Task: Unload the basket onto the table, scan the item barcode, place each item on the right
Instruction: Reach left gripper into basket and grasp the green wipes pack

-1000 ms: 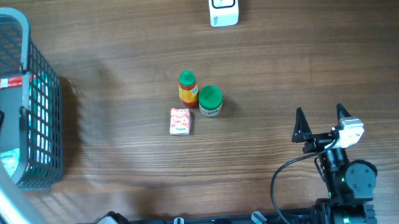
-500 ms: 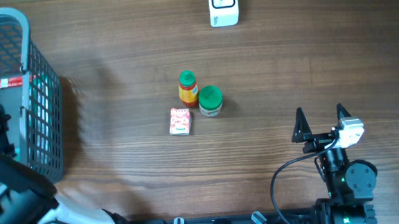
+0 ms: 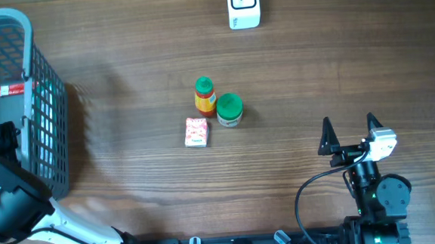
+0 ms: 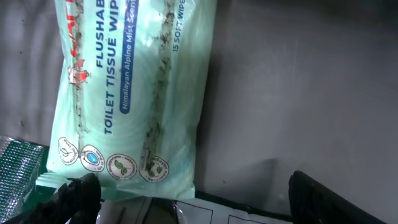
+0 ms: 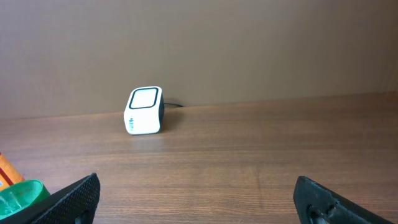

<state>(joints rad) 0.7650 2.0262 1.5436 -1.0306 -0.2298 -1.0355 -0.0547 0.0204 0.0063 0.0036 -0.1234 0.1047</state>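
1. Status: no scan yet. Your L gripper (image 4: 193, 186) is inside the basket (image 3: 46, 110), jaws spread, empty, over the wipes pack (image 4: 130, 93).
2. R gripper (image 3: 348, 133): spread, holds nothing.
3. Mid-counter (image 3: 312, 56): pink box (image 3: 195, 132), bottle (image 3: 204, 95), jar (image 3: 230, 110). Route around them.
4. Scanner (image 3: 243, 5): far edge. The basket wall blocks you first.

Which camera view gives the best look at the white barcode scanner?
The right wrist view: the white barcode scanner stands whole there, with its front window towards the camera. The overhead view shows it only from above, cut by the top edge of the picture. The left wrist view does not show it, only a wipes pack.
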